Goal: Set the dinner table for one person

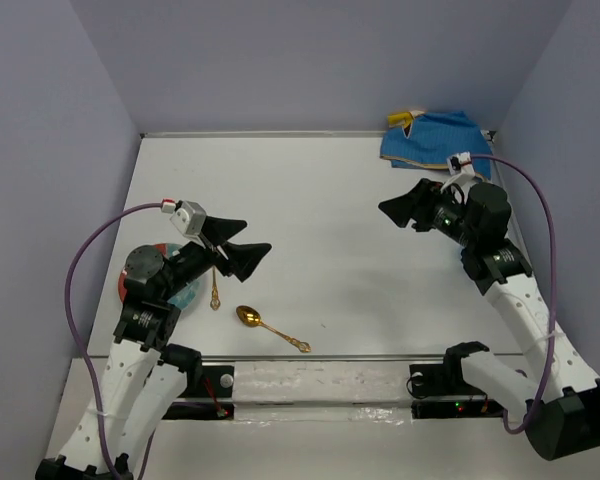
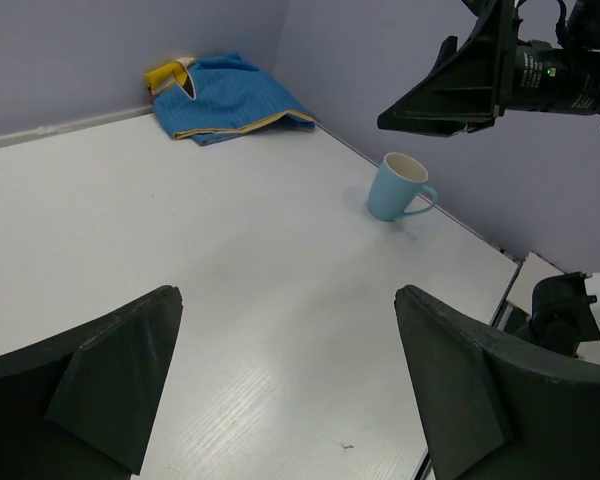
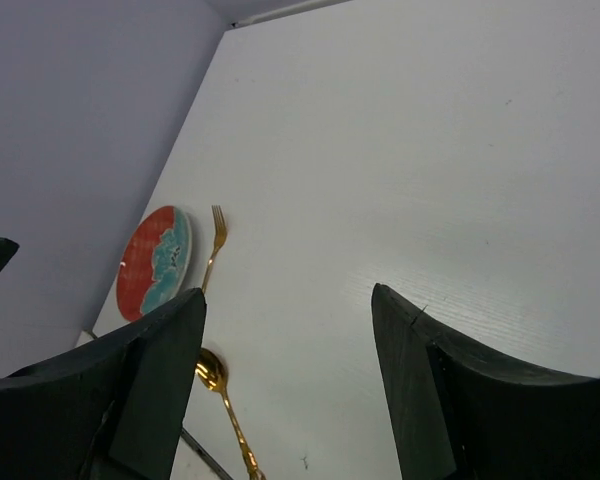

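The white dinner table (image 1: 330,190) fills the top view. A red and teal plate (image 1: 183,293) lies at the near left, partly under my left arm; it also shows in the right wrist view (image 3: 155,262). A gold fork (image 1: 216,291) lies beside it, and a gold spoon (image 1: 270,328) lies near the front edge. A light blue mug (image 2: 400,187) stands at the right side, hidden in the top view. My left gripper (image 1: 252,236) is open and empty above the table. My right gripper (image 1: 392,213) is open and empty at the right.
A crumpled blue cloth with yellow trim (image 1: 432,138) lies in the far right corner. Purple walls close in the table at the back and both sides. A metal rail (image 1: 320,380) runs along the near edge.
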Available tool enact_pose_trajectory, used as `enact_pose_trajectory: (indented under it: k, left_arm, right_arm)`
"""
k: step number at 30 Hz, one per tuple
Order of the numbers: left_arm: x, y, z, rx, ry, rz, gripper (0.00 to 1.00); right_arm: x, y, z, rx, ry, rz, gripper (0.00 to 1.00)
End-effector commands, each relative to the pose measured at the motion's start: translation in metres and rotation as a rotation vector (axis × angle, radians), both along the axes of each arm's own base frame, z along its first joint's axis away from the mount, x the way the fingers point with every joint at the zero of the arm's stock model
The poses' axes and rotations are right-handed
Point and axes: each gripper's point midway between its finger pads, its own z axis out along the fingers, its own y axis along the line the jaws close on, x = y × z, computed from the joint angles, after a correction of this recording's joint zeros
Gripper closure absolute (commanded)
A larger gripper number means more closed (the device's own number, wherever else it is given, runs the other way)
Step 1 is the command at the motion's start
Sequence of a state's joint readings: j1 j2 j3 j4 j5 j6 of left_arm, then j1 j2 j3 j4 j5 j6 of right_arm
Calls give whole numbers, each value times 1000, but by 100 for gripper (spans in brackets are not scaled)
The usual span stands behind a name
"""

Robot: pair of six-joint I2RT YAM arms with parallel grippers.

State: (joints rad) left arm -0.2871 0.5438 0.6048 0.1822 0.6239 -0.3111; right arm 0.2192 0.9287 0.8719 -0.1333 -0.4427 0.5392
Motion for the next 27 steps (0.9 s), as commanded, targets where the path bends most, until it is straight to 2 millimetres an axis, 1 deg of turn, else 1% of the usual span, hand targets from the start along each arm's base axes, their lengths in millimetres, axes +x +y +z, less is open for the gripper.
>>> enact_pose_trajectory:
  k: [1, 3, 5, 6, 7, 8, 9, 10, 11, 13, 14, 15, 17, 18, 21, 22, 23, 24, 25, 26, 27]
  left_arm:
    - [-7, -4, 18, 1, -73, -45, 1]
    - [-9, -1, 21, -1, -89, -34, 1]
    - [-9, -1, 21, -2, -92, -32, 1]
    - [-8, -1, 20, -1, -85, -31, 1]
    - [-8, -1, 19, -2, -81, -33, 1]
    - [-8, -1, 19, -2, -80, -33, 1]
    - [-7, -2, 19, -3, -78, -35, 1]
    - [-7, -2, 18, -2, -76, -35, 1]
    - [-7, -2, 18, -1, -77, -34, 1]
    - [-6, -1, 18, -3, -73, -27, 1]
    - [-4, -1, 17, -2, -70, -23, 1]
    - [-3, -1, 16, -2, -65, -20, 1]
    - [-2, 0, 16, -1, -59, -14, 1]
    - [1, 0, 14, 2, -51, -6, 1]
    - [4, 1, 11, 8, -41, 4, 1]
    - [6, 1, 11, 11, -37, 8, 1]
    - [6, 1, 10, 12, -33, 8, 1]
    - [7, 1, 8, 14, -29, 7, 1]
    - [7, 1, 8, 16, -28, 7, 1]
    - [8, 0, 7, 18, -24, 7, 1]
    - [9, 0, 7, 20, -20, 6, 1]
  right_arm:
    - [11, 0, 17, -23, -52, -21, 27]
    - [21, -2, 8, -48, -32, -40, 28]
    - [35, -7, 2, -87, -31, -79, 31]
    - [50, -11, -8, -114, -3, -119, 37]
    - [55, -11, -19, -134, 18, -114, 39]
    - [67, -15, -21, -158, 19, -147, 41]
    - [76, -18, -28, -192, 24, -164, 43]
    - [92, -20, -50, -229, 77, -189, 55]
    - [104, -21, -45, -252, 58, -198, 62]
    - [125, -26, -54, -291, 68, -238, 67]
    - [146, -30, -62, -326, 69, -279, 70]
    - [159, -36, -67, -353, 70, -316, 70]
    - [180, -36, -73, -381, 69, -332, 70]
    - [205, -38, -82, -420, 74, -361, 70]
    - [238, -45, -99, -500, 86, -404, 70]
    - [260, -51, -110, -537, 93, -451, 67]
    - [269, -53, -116, -574, 99, -457, 64]
    - [280, -55, -144, -615, 135, -458, 58]
    - [297, -54, -131, -615, 97, -474, 54]
    - [306, -55, -135, -636, 94, -485, 51]
    - [314, -56, -167, -696, 134, -462, 47]
